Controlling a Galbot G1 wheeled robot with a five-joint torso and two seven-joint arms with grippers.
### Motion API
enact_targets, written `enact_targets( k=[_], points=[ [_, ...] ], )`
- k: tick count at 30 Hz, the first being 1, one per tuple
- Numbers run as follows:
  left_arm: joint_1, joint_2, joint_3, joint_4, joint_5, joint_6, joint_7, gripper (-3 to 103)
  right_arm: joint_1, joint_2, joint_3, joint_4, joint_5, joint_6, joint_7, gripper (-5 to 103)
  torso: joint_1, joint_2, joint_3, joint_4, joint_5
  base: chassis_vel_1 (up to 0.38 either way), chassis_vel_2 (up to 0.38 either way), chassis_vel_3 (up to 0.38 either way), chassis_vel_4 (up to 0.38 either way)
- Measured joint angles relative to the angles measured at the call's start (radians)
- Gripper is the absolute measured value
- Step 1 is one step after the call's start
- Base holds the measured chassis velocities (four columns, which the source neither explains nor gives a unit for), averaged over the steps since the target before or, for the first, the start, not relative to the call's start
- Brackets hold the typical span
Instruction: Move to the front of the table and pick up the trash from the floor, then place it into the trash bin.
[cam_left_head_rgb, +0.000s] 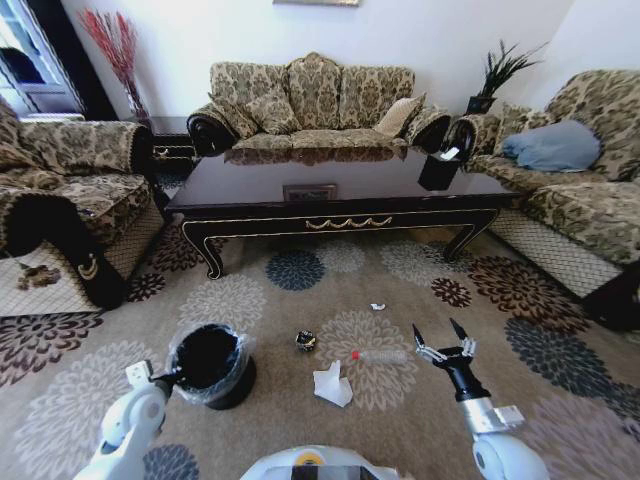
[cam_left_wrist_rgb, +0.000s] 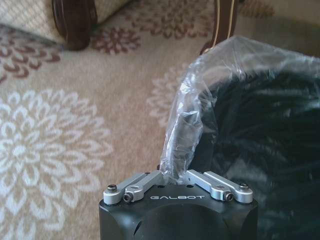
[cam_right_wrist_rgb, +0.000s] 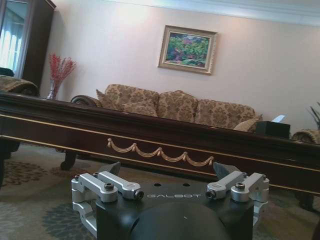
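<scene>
The trash bin (cam_left_head_rgb: 208, 360), black with a clear crinkly liner, stands on the carpet at lower left. My left gripper (cam_left_head_rgb: 170, 378) is shut on its rim; the left wrist view shows the gripper (cam_left_wrist_rgb: 173, 176) pinching the liner-covered edge of the bin (cam_left_wrist_rgb: 260, 130). The trash lies on the floor: crumpled white paper (cam_left_head_rgb: 333, 385), a clear bottle with a red cap (cam_left_head_rgb: 380, 355), a small dark lump (cam_left_head_rgb: 306, 341) and a tiny white scrap (cam_left_head_rgb: 377, 306). My right gripper (cam_left_head_rgb: 443, 338) is open and empty just right of the bottle. It (cam_right_wrist_rgb: 170, 170) faces the table (cam_right_wrist_rgb: 165, 137). The dark table (cam_left_head_rgb: 330, 200) stands ahead.
Patterned sofas ring the table: one behind (cam_left_head_rgb: 315, 105), one on the left (cam_left_head_rgb: 60, 190), one on the right (cam_left_head_rgb: 580, 170) with a blue cushion. A small black tissue box (cam_left_head_rgb: 438, 168) sits on the table's right end. Open flowered carpet (cam_left_head_rgb: 300, 270) lies between me and the table.
</scene>
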Motion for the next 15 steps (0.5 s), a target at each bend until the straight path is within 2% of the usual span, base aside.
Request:
enact_targets(
  k=[4,5,9,10,15],
  points=[
    [0.023,-0.003,-0.027,-0.05,-0.003,-0.001,-0.003,2,0.022,-0.018,-0.036,-0.011,0.0,-0.016,0.001,100,0.0,0.0,0.0,0.0004,0.0001,0.0,0.0,0.0,0.0],
    [0.037,-0.006,-0.044,-0.082,-0.004,-0.002,-0.01,2,0.038,-0.037,-0.074,-0.019,0.028,-0.05,0.01,100,0.0,0.0,0.0,0.0005,-0.0002,0.0,0.0,0.0,0.0],
    [0.055,-0.008,-0.075,-0.131,-0.009,-0.003,-0.014,2,0.059,-0.068,-0.12,-0.031,0.059,-0.097,0.017,100,0.0,0.0,0.0,0.0004,0.0,0.0,0.0,0.0,0.0],
    [0.067,-0.009,-0.1,-0.164,-0.025,-0.002,-0.019,2,0.07,-0.095,-0.154,-0.041,0.063,-0.134,0.018,100,0.0,0.0,0.0,0.0003,0.0001,0.0,0.0,0.0,0.0],
    [0.104,-0.011,-0.158,-0.221,-0.054,0.003,-0.03,2,0.115,-0.154,-0.218,-0.106,0.03,-0.202,0.006,100,0.0,0.0,0.0,0.0,0.0003,0.0,0.0,0.0,0.0]
  ],
)
